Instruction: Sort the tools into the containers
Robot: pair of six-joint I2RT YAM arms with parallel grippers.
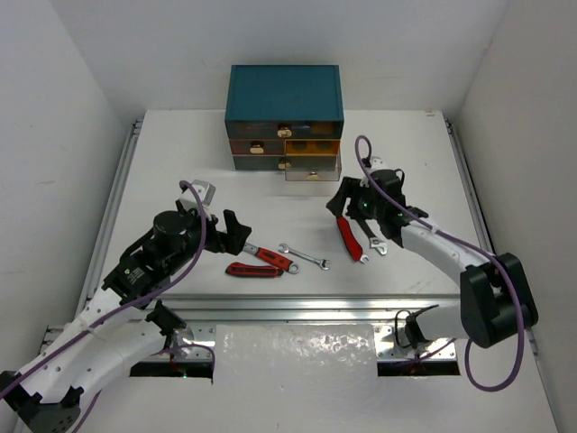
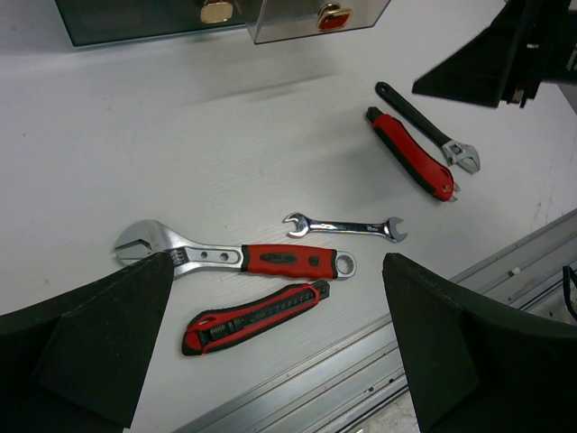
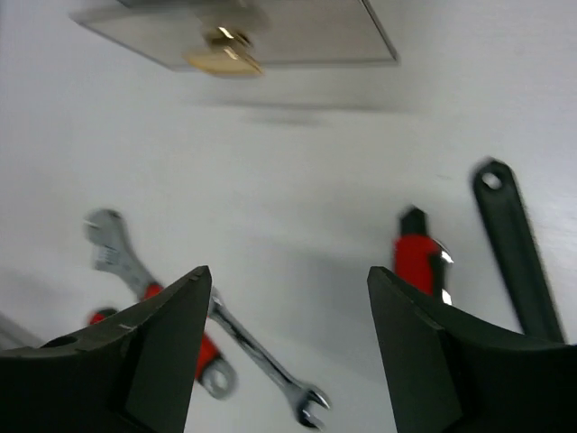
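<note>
The tools lie on the white table in front of a teal chest (image 1: 284, 95) of brownish drawers; one low drawer (image 1: 311, 169) stands pulled out. A red-handled adjustable wrench (image 2: 236, 258), a red-and-black utility knife (image 2: 255, 316) and a small silver spanner (image 2: 343, 225) lie below my left gripper (image 2: 278, 262), which hovers open and empty. Further right lie a second red knife (image 1: 348, 236) and a black adjustable wrench (image 1: 374, 236). My right gripper (image 3: 288, 271) hangs open and empty just above and left of those two, in front of the pulled-out drawer (image 3: 234, 32).
A metal rail (image 1: 297, 307) runs along the table's near edge, close in front of the utility knife. White walls close in the table on the left, right and back. The chest stands at the back centre.
</note>
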